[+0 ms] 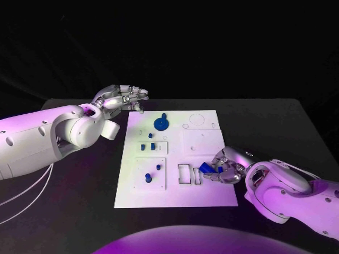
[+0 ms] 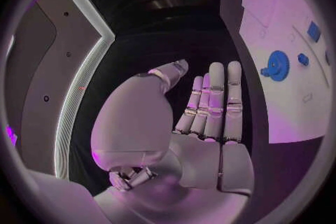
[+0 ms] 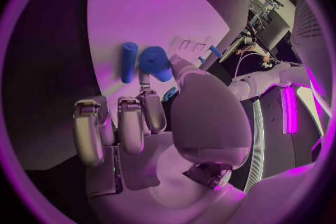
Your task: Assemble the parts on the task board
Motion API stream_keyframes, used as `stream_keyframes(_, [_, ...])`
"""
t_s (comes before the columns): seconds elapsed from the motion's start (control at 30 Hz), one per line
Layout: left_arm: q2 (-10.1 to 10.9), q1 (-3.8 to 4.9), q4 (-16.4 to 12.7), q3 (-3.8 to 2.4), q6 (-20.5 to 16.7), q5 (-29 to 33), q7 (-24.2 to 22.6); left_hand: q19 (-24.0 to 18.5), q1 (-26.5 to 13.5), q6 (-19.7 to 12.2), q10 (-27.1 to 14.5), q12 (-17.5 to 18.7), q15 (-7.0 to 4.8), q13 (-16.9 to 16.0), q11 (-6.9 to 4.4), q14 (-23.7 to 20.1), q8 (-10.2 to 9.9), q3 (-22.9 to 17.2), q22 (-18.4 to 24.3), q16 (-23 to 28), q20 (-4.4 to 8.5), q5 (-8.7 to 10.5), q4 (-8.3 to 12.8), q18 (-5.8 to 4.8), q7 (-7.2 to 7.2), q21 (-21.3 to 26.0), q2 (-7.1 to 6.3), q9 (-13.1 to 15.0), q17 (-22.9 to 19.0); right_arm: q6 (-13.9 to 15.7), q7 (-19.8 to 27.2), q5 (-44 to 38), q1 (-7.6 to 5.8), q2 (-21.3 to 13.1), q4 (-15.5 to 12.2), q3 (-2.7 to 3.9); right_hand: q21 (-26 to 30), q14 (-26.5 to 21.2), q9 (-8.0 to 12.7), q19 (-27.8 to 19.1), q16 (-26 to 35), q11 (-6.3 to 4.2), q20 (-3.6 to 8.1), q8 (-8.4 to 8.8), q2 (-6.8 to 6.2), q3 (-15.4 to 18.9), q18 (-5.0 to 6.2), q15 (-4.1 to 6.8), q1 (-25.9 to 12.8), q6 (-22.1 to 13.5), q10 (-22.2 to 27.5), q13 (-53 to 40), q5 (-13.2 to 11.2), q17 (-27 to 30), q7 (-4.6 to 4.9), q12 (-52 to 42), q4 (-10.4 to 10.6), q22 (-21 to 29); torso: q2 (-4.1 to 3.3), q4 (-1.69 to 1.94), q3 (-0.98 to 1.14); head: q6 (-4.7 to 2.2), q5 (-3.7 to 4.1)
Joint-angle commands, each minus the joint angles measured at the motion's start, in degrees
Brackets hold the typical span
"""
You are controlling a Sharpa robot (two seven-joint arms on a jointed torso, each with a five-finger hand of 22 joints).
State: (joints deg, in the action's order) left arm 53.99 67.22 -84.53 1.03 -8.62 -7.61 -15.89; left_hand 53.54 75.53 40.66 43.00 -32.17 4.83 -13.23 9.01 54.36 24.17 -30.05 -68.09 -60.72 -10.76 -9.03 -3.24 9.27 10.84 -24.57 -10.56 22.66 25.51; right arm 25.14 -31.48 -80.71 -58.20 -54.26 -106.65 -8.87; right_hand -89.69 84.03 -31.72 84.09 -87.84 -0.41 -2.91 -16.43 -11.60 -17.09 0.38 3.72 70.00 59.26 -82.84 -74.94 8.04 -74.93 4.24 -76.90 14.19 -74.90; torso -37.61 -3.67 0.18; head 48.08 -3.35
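The white task board (image 1: 177, 191) lies in the middle of the black table. My right hand (image 1: 224, 170) is over the board's near right part and pinches a small blue part (image 1: 207, 168) between thumb and fingers. The right wrist view shows that part (image 3: 155, 63) at the fingertips (image 3: 147, 81), with a blue peg (image 3: 129, 61) beside it over the board (image 3: 154, 5). My left hand (image 1: 124, 98) hovers at the board's far left corner, fingers slightly curled and close together, holding nothing. A blue gear (image 1: 162, 124) (image 2: 277, 64) sits on the far part of the board.
Small blue pieces (image 1: 149, 145) stand mid-board on the left, and others (image 1: 147, 177) sit in the near left panel. Narrow rectangular slots (image 1: 184, 174) lie just left of my right hand. Bare black table (image 1: 292, 132) surrounds the board.
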Motion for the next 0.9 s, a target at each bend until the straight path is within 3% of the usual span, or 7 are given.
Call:
stream_keyframes(0.03, [-0.13,0.04,-0.12,-0.04,0.59,0.43,-0.11,-0.10,-0.75,-0.53,-0.35,-0.34,0.13,0.07,0.01,-0.47,0.30,0.38,0.12,0.13,-0.14,-0.35,-0.26,1.04,1.30,0.22,0.41,0.01,0.11,3.65,1.00,2.84,0.19,-0.35,-0.86,-0.16,-0.31,5.08,-0.85,5.91,-0.40,-0.64,0.81,-0.96,1.04,-2.37,-0.38,0.71,2.42,1.88,-1.61,-6.26,1.94,-11.01,-1.17,-2.39,-0.78,-15.10,0.03,-0.01,0.04,0.05,-0.09])
stream_keyframes(0.2, [-0.22,0.04,-0.02,-0.04,0.43,0.54,0.07,-0.10,-0.75,-0.53,-0.35,-0.34,0.13,0.07,0.01,-0.47,0.30,0.38,0.12,0.13,-0.14,-0.35,-0.26,1.04,1.30,0.22,0.41,0.01,0.11,5.63,2.72,6.87,-1.38,-0.74,-2.44,0.03,-0.31,5.17,-1.03,5.91,-0.59,-1.01,1.16,-1.06,0.90,-4.42,-0.38,1.02,2.96,2.71,-2.64,-7.80,3.19,-11.43,-1.57,-4.16,-1.45,-15.10,0.07,-0.02,0.01,-0.01,0.03])
stream_keyframes(0.4, [-0.47,0.04,0.21,-0.04,-0.25,0.57,0.50,-0.07,-0.83,-0.62,-0.40,-0.46,0.13,0.09,0.02,-0.45,0.39,0.31,0.17,0.08,-0.15,-0.53,-0.32,1.05,1.28,0.23,0.71,-0.01,0.14,5.30,3.52,11.04,-2.83,0.51,-3.23,0.09,-0.31,5.21,-1.15,5.91,-0.67,-1.10,1.31,-1.02,1.04,-5.47,-0.38,1.14,1.88,3.05,-2.98,-8.30,3.69,-11.62,-1.65,-4.67,-1.01,-15.10,0.02,-0.01,0.02,-0.04,-0.20])
stream_keyframes(0.6, [-0.57,0.04,0.23,-0.04,-0.38,0.58,0.66,-0.06,-0.86,-0.65,-0.41,-0.49,0.13,0.09,0.02,-0.44,0.41,0.31,0.18,0.06,-0.16,-0.60,-0.34,1.05,1.29,0.23,0.77,-0.02,0.15,2.12,3.32,13.27,-3.23,2.18,-2.85,0.10,-0.31,5.23,-1.33,5.91,-0.72,-1.01,1.33,-0.83,0.93,-6.25,-0.38,1.08,-0.58,3.13,-3.08,-8.52,3.66,-11.73,-1.53,-4.77,0.14,-15.10,0.00,0.03,-0.08,0.15,-0.21])
stream_keyframes(0.7, [-0.64,0.04,0.24,-0.04,-0.32,0.59,0.76,-0.03,-0.84,-0.72,-0.44,-0.60,0.11,0.11,0.01,-0.43,0.50,0.22,0.21,0.02,-0.15,-1.00,-0.30,1.07,1.26,0.22,0.97,-0.03,0.17,0.43,3.16,13.66,-3.25,3.21,-2.26,0.09,-0.31,5.35,-1.50,5.91,-0.95,-0.91,1.27,-0.73,0.15,-6.18,-0.38,1.00,-2.72,3.19,-3.08,-8.54,4.13,-12.27,-1.43,-4.68,1.06,-15.10,0.02,0.00,-0.13,0.38,-0.32])
stream_keyframes(0.8, [-0.81,0.04,0.20,-0.04,-0.23,0.59,0.81,-0.02,-0.80,-0.74,-0.46,-0.63,0.11,0.12,0.00,-0.44,0.54,0.18,0.22,0.02,-0.15,-1.13,-0.25,1.08,1.26,0.21,1.02,-0.03,0.18,-1.34,2.62,13.74,-2.96,4.43,-1.56,0.07,-0.31,5.45,-1.85,5.91,-1.17,-0.95,1.22,-1.02,-0.13,-5.61,-0.38,0.99,-5.80,4.07,-3.78,-9.66,2.96,-12.76,-1.54,-5.99,2.22,-15.10,0.01,0.13,-0.06,0.42,-0.67])
stream_keyframes(0.9, [-0.84,0.03,0.08,-0.04,-0.22,0.51,0.83,0.00,-0.82,-0.78,-0.51,-0.68,0.11,0.14,0.01,-0.45,0.60,0.13,0.24,0.00,-0.15,-1.35,-0.25,1.08,1.27,0.20,1.16,-0.05,0.18,-2.20,2.09,13.38,-2.60,5.29,-0.94,0.05,-0.31,5.50,-2.23,5.91,-1.25,-1.12,1.30,-1.27,0.40,-4.87,-0.38,1.12,-9.25,4.84,-4.01,-10.05,1.89,-12.96,-1.75,-6.36,2.40,-15.10,0.00,0.15,-0.01,0.63,-0.83])
